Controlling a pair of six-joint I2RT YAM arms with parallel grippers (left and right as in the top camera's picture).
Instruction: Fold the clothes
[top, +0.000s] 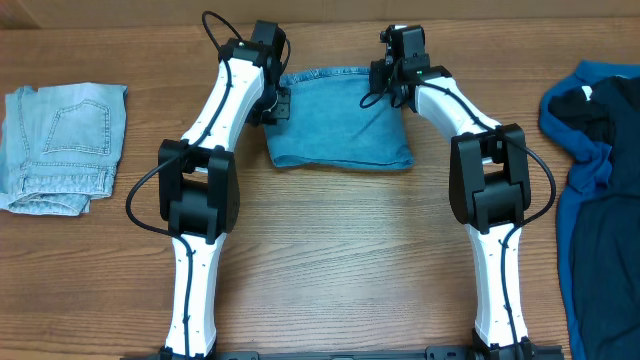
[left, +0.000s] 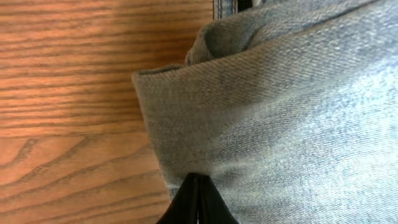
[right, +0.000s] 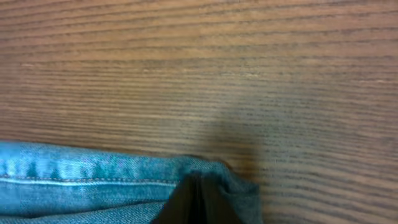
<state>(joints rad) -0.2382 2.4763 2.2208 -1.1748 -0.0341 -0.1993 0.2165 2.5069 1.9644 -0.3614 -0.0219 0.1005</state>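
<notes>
Item: mid-blue jeans (top: 340, 120), folded down to a compact block, flat on the bench (top: 330, 260) at the far middle, between the two arms.
Lie of cloth: a stitched band runs along the far edge. The left and near sides are folded edges. The top face is smooth, with no loose leg showing.
Left tool (left: 198, 200): closed tight, tips meeting at the rolled left edge of the block. Whether any cloth is caught, and how much, cannot be told.
Right tool (right: 200, 198): narrow, closed on the far edge toward the right corner, where denim with a pale stitch line wraps round the tips.
Why held so: judgement only. A matched hold would let the block be lifted or turned as one piece without skewing, but whether the left tool has its share of one is not clear.
Step in hand: probably a last fold, or squaring up the block.
Risk: the denim is thick and layered, so a pinch on the top layer alone would peel the block open.
Pale jeans (top: 62, 145): folded, at the left end of the bench, well apart. They look finished and set aside out of the working area.
Deep-blue top (top: 600, 150): rumpled at the right end, partly out of frame, not folded. It appears to be waiting its turn.
Progress: two garments folded or nearly so; the top is yet to do.
</notes>
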